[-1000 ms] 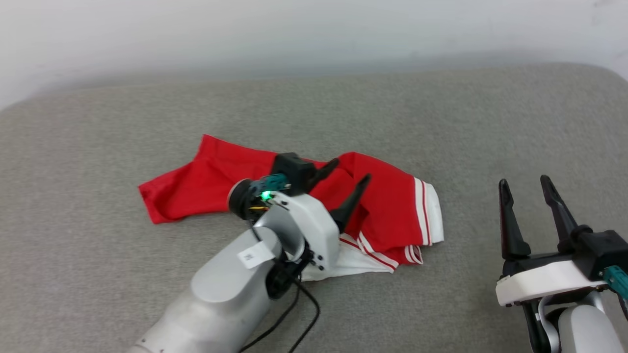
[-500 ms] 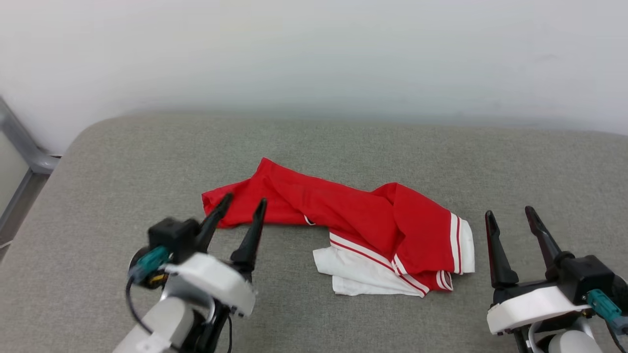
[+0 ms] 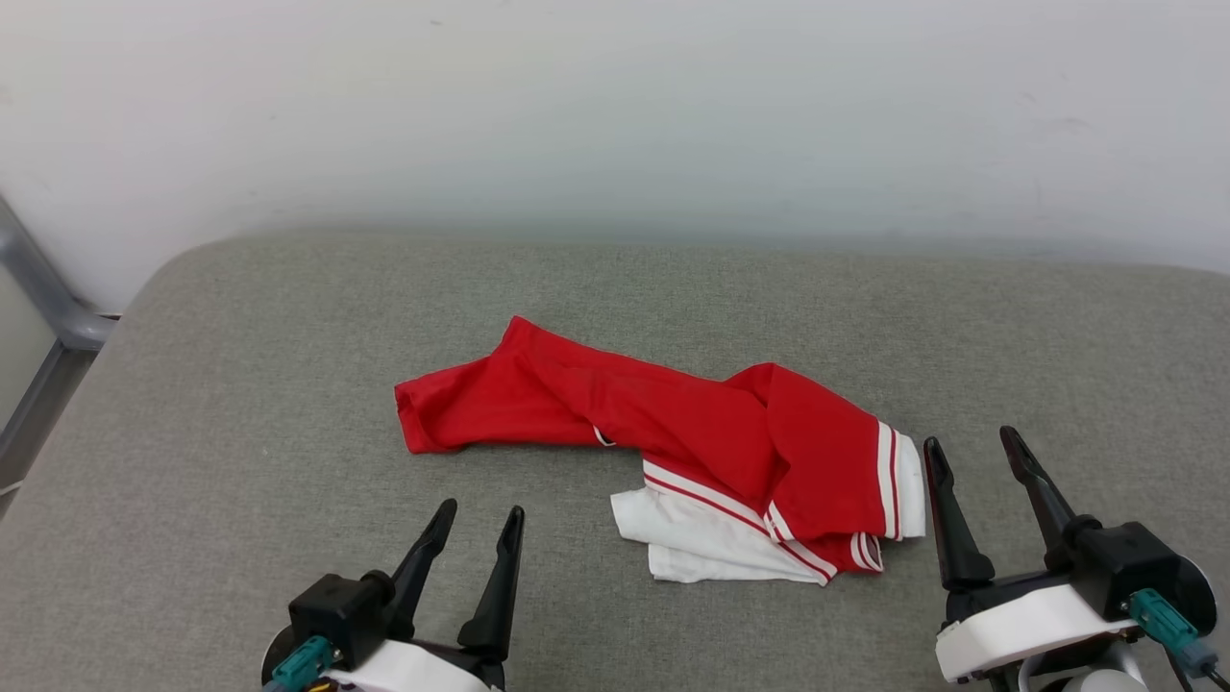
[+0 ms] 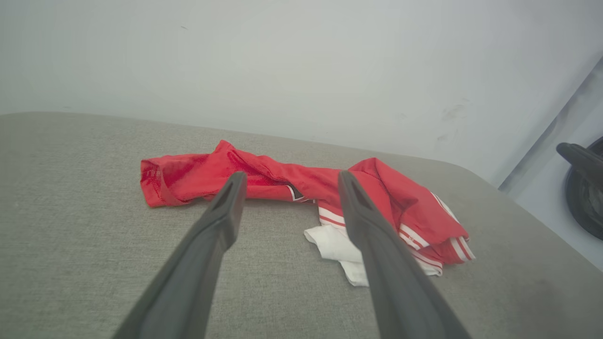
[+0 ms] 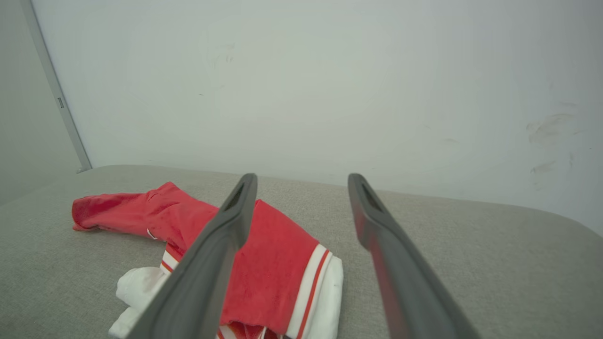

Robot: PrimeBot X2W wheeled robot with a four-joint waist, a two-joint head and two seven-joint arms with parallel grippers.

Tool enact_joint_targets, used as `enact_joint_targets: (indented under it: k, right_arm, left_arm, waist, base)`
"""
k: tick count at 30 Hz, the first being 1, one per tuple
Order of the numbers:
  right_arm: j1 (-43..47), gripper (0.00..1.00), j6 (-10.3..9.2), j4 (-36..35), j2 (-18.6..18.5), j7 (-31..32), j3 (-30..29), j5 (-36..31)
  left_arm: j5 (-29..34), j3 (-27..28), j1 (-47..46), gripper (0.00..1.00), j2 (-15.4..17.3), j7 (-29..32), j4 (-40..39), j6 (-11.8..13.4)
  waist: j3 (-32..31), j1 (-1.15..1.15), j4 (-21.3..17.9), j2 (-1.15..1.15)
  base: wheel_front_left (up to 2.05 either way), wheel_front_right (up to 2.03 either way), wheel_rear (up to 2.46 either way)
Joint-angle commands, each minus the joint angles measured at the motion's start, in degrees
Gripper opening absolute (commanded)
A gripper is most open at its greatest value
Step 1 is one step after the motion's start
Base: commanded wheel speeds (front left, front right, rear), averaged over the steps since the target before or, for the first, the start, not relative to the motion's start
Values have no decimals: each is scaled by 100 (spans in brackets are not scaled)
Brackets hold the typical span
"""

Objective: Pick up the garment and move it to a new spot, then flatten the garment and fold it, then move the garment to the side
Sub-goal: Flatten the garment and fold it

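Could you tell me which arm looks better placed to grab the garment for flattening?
Probably the right: the right gripper, open, sits just beside the striped hem of the garment, while the open left gripper sits nearer the robot, with bare cushion between it and the red end.

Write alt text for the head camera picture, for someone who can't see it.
A crumpled red jersey with white striped sleeve trim lies on a grey fabric surface by a white wall. The left gripper and right gripper, at the lower corners, are open and empty.
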Motion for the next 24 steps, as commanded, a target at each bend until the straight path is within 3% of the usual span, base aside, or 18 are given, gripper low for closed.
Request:
enact_joint_targets:
  k: [1, 8, 15, 24]
  right_arm:
    - [53, 100, -6, 0, 6, -13, 20, 28]
    - [16, 100, -6, 56, 6, -13, 52, 16]
    - [-81, 100, -6, 51, 5, -13, 98, -48]
    - [-277, 100, -6, 25, 6, -13, 110, -112]
  left_arm:
    - [48, 18, 43, 100, -8, -15, 48, -65]
    - [26, -58, -132, 100, -14, 189, 290, -231]
    - [-290, -396, -459, 100, -197, 1362, 359, -288]
    - [-461, -660, -1044, 100, -336, 2565, 736, -152]
  waist:
    - [5, 1, -16, 0]
    - [62, 1, -137, 0]
    - [283, 1, -286, 0]
    - [761, 1, -573, 0]
  base:
    - [0, 0, 0]
    - [0, 0, 0]
    - [0, 0, 0]
    - [0, 0, 0]
